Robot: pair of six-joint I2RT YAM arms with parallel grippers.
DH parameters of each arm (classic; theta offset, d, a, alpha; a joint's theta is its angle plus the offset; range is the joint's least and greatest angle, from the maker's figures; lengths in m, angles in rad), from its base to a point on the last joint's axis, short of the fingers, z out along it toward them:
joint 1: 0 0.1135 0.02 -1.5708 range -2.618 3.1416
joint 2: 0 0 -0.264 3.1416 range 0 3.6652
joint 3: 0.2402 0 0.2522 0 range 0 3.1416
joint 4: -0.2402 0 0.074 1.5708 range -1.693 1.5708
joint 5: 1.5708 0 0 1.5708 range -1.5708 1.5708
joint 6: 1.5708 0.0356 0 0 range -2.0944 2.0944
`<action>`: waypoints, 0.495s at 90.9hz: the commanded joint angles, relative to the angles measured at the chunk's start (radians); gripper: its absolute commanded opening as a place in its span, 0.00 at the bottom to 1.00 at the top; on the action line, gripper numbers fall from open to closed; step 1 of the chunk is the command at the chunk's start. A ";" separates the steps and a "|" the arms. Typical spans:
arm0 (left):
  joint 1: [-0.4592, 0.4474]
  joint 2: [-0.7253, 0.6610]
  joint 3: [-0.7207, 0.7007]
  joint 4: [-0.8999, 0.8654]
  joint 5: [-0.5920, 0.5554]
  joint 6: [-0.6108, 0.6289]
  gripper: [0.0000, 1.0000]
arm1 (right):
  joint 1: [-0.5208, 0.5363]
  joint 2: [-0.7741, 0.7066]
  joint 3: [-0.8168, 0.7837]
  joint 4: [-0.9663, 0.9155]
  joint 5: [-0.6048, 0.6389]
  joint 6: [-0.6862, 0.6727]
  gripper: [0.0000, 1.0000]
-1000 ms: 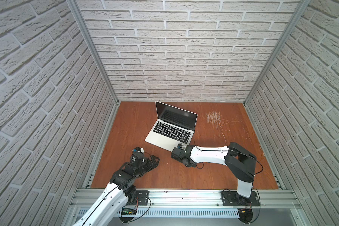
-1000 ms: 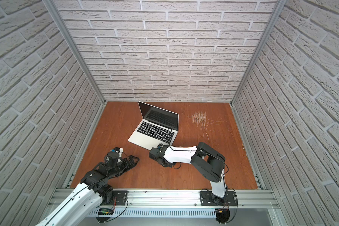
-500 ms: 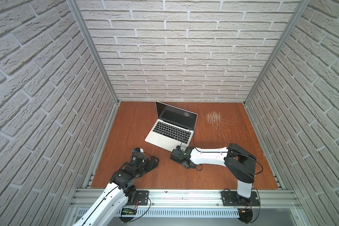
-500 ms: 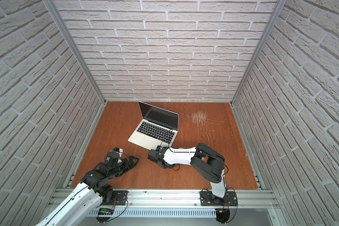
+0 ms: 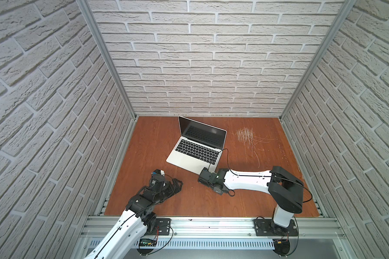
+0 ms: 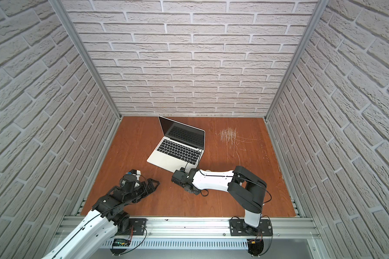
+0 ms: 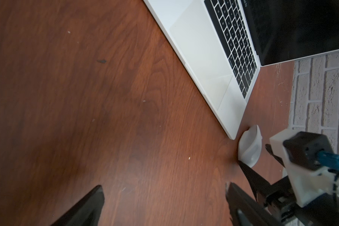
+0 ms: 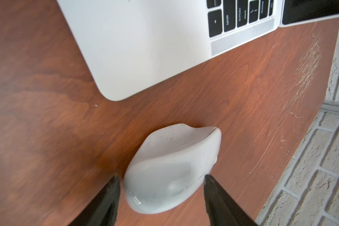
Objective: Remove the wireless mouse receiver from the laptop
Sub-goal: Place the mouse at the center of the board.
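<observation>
The silver laptop (image 5: 185,162) (image 6: 166,159) stands open at the back middle of the wooden table, its screen dark. The wireless mouse receiver is out of view. My right gripper (image 8: 160,180) (image 5: 203,180) sits low at the laptop's (image 8: 145,39) near right corner. It is open, and a white mouse (image 8: 170,166) lies on the table between its fingers with a gap on each side. My left gripper (image 7: 164,186) (image 5: 177,185) is open over bare wood, left of the laptop's (image 7: 204,49) front edge. The mouse (image 7: 250,144) also shows in the left wrist view.
A patch of pale scratches (image 5: 245,136) marks the table at the back right. Brick-pattern walls close in three sides, and an aluminium rail (image 5: 211,226) runs along the front. The right wrist's black cable (image 5: 225,154) loops beside the laptop's right edge.
The right gripper's jaws have spread wider around the mouse, and the gripper has edged slightly toward the front. The left arm has not moved.
</observation>
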 commanded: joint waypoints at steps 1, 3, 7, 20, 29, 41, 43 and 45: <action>0.006 0.007 -0.008 0.007 -0.003 0.000 0.98 | 0.007 -0.055 -0.009 0.016 -0.037 0.031 0.72; 0.005 0.008 -0.007 0.008 0.000 0.000 0.98 | 0.006 -0.061 -0.011 0.021 -0.041 0.034 0.72; 0.006 0.007 -0.008 0.009 0.001 0.001 0.98 | 0.006 -0.070 -0.014 0.027 -0.052 0.035 0.73; 0.005 -0.020 -0.014 0.009 -0.004 -0.001 0.98 | 0.004 -0.102 -0.006 0.028 -0.078 0.036 0.75; 0.006 -0.043 -0.014 0.004 -0.019 0.009 0.98 | -0.008 -0.151 -0.006 0.041 -0.121 0.036 0.76; 0.005 -0.076 0.010 -0.022 -0.070 0.025 0.98 | -0.039 -0.258 -0.027 0.086 -0.185 0.049 0.77; 0.005 -0.082 0.017 -0.028 -0.085 0.025 0.98 | -0.046 -0.278 -0.031 0.095 -0.193 0.050 0.77; 0.005 -0.088 0.023 -0.034 -0.101 0.028 0.98 | -0.054 -0.299 -0.036 0.107 -0.199 0.051 0.77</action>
